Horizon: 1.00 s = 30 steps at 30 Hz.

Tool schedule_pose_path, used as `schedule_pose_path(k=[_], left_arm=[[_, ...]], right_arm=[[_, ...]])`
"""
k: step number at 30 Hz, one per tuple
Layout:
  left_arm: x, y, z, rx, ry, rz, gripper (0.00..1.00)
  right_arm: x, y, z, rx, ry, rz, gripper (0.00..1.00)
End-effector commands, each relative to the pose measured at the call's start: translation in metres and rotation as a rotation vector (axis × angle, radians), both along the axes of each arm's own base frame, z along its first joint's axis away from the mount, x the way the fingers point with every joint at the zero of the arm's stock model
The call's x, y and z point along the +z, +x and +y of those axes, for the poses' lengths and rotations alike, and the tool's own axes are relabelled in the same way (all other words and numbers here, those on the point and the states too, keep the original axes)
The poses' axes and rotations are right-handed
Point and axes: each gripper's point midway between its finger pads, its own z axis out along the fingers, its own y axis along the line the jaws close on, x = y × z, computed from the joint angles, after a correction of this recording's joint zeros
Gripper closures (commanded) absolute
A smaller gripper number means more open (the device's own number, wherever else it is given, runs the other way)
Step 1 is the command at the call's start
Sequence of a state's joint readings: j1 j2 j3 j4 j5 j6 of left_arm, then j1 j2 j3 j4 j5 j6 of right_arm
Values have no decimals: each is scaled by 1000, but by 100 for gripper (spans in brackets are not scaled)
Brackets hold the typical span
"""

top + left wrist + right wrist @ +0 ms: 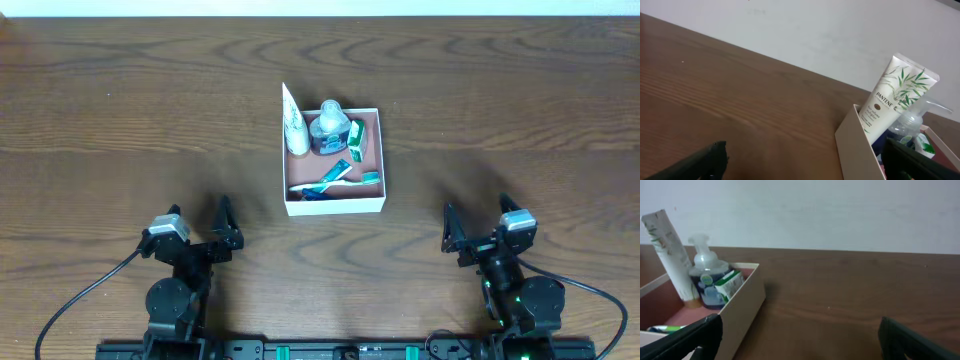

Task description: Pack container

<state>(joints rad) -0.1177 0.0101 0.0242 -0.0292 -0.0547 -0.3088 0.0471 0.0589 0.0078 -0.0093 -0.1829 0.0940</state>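
Left pincer (198, 215), right pincer (478, 215) agape; tube (295, 128) leans in container (335, 206).

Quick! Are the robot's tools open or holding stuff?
Left tool: open, holding nothing.
Right tool: open, holding nothing.

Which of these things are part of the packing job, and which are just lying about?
Job: container, with white tube, pump bottle, green packet and toothbrushes inside it.
Lying about: no stray items seen, only the wooden table.
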Motion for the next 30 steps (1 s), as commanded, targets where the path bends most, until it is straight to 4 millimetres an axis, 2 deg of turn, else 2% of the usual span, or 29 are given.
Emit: schedule_pose_path(k=[1, 11, 15, 30], left_arm=[[-18, -1, 3, 12, 27, 53, 2], [-18, -1, 3, 12, 27, 53, 2], [-18, -1, 3, 12, 27, 53, 2], [-18, -1, 3, 12, 27, 53, 2]], right_arm=[[2, -2, -3, -8, -44, -25, 1], [-1, -2, -7, -18, -174, -42, 1], [-2, -1, -14, -60, -212, -38, 1], [-2, -1, -16, -72, -200, -34, 1]])
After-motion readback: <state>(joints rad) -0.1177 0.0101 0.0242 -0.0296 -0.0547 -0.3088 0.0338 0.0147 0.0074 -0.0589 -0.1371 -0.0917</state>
